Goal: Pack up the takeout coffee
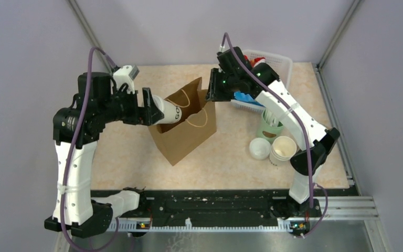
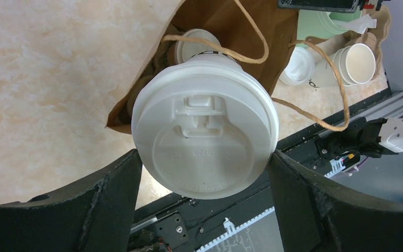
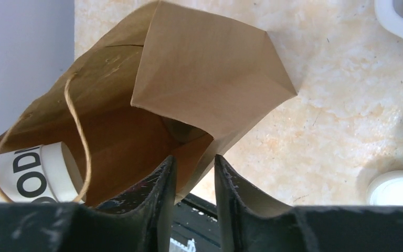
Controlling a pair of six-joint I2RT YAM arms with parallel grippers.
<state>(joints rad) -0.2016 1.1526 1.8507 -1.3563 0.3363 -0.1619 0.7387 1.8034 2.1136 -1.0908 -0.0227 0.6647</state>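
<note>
Your left gripper (image 1: 156, 110) is clamped on the takeout coffee (image 2: 204, 142), a finger pressing on each side at the lid. The cup lies tipped well over, and its base reaches ahead of the gripper into the mouth of the paper bag (image 1: 186, 137).

Your right gripper (image 3: 193, 170) straddles the bag's rim with the paper wall between its narrowed jaws. It has not yet bitten down on the paper.

This looks like the insertion step, with the cup at the opening but not yet seated. Next, carry it forward and down, righting it so that it lands on its base. A handle cord (image 2: 252, 47) crosses just ahead of the cup and may snag. Another white lid (image 2: 197, 44) shows deeper in, so aim beside it.
</note>
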